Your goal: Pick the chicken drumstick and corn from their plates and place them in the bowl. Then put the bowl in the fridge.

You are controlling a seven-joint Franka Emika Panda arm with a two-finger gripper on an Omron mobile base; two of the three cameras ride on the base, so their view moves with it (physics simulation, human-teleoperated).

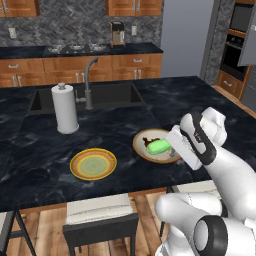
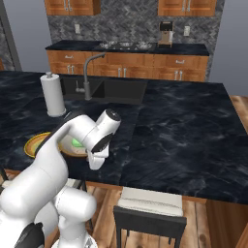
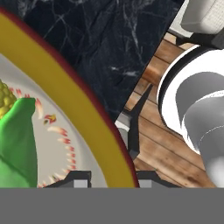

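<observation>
Now corn point(image 1: 159, 146) in bowl point(image 1: 142, 150), just beside hand point(image 3: 109, 178).

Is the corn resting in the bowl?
Touching. The left base view shows the corn lying inside the bowl; the hand view shows it on the bowl's pale floor.

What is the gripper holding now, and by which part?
The gripper seems to hold the bowl by its rim, which passes between the two tips. The corn lies inside the bowl and is not gripped.
</observation>
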